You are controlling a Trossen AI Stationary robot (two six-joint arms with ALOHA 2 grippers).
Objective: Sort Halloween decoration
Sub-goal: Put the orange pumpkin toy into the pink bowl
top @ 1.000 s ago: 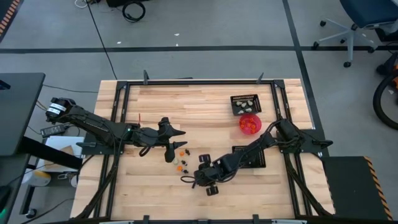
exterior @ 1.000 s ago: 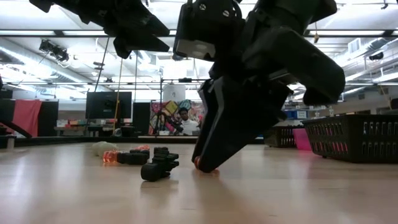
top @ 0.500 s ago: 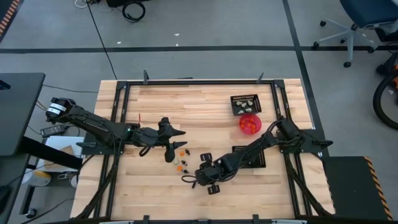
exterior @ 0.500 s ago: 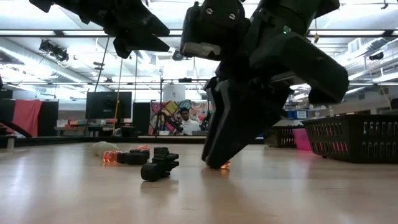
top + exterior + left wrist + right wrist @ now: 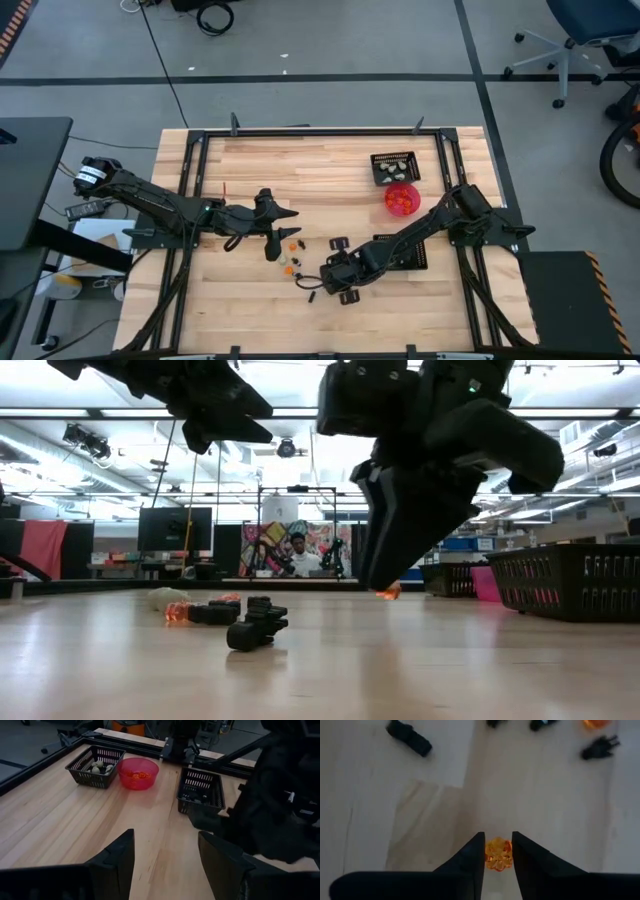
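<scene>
Holding a small orange trinket (image 5: 498,854) between its two fingertips, the right gripper (image 5: 498,851) is lifted above the table (image 5: 330,175); in the low view the trinket (image 5: 388,592) hangs clear of the wood under the dark fingers. In the high view this gripper (image 5: 322,276) is over the front middle of the table, just beside the loose group of trinkets.

The left gripper (image 5: 283,226) hovers over the left middle of the table with its fingers (image 5: 116,857) partly open and nothing between them.

The other loose trinkets lie on the wood between the two grippers: some orange ones (image 5: 294,243), one pale one (image 5: 288,267) and some black ones (image 5: 305,281). In the low view a black piece (image 5: 252,632) lies nearest to the camera, with an orange one (image 5: 178,611) and a pale one (image 5: 165,597) behind it.

On the right side of the table are three containers. A black tray (image 5: 393,166) at the back holds pale trinkets (image 5: 98,767). A red bowl (image 5: 403,198) just beside it holds orange trinkets (image 5: 136,775). A second black tray (image 5: 408,254) stands nearer to the front, partly under the right arm, and in the left wrist view some dark pieces (image 5: 192,798) lie in it.

A person (image 5: 297,557) sits far behind the table in the room.
</scene>
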